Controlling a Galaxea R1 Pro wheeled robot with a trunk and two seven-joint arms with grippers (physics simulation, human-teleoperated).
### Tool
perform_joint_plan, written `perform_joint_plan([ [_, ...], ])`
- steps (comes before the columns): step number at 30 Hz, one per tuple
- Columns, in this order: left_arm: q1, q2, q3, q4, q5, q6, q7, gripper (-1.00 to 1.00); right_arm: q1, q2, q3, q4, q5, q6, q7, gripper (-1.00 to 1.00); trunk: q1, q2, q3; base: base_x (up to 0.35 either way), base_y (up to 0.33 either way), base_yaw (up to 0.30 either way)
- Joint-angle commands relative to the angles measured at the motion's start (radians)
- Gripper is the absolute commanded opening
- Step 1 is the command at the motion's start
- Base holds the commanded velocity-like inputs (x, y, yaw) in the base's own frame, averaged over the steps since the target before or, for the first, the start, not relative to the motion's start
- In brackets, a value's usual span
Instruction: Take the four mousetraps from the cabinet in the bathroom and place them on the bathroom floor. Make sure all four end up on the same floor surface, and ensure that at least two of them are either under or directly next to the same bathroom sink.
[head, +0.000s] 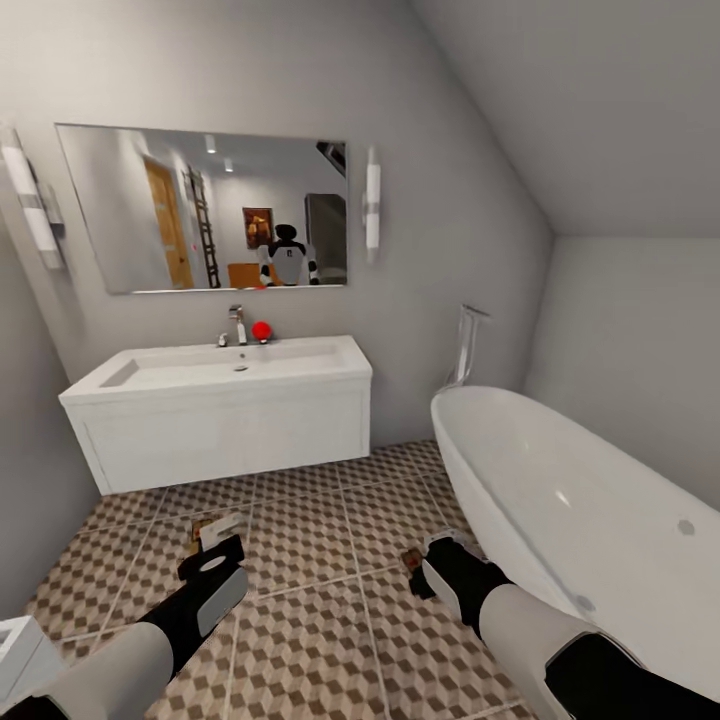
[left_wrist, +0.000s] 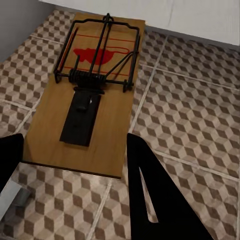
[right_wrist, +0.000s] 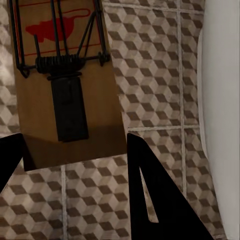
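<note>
left gripper (left_wrist: 70, 165) pinching mousetrap (left_wrist: 90, 90), long axis aimed at sink (head: 215, 400); right gripper (right_wrist: 75, 160) pinching second trap (right_wrist: 65, 80), lengthwise beside tub (head: 600, 500).

A white sink (head: 215, 385) hangs under a mirror (head: 205, 205) on the far wall, and a white tub (head: 590, 500) stands at the right on the cube-patterned floor (head: 330, 560). The left gripper (head: 212, 568) reaches low over the tiles with a mousetrap (head: 215, 528) at its tip, in front of the sink. The right gripper (head: 440, 570) is beside the tub, with another trap (head: 412, 560) at its tip.
</note>
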Motion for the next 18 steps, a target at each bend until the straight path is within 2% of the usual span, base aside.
perform_joint_plan([
  [1, -0.001, 0.001, -0.008, -0.001, 0.007, -0.004, 0.002, -1.00, -0.001, 0.000, 0.006, -0.002, -0.014, 0.004, -0.007, -1.00, 0.001, -0.001, -0.001, 0.323, 0.000, 0.275],
  [18, -0.001, 0.001, -0.008, 0.011, 0.007, -0.002, -0.023, -1.00, -0.001, -0.001, 0.006, -0.002, -0.014, 0.004, -0.007, -1.00, 0.001, -0.001, -0.001, 0.323, 0.000, 0.275],
])
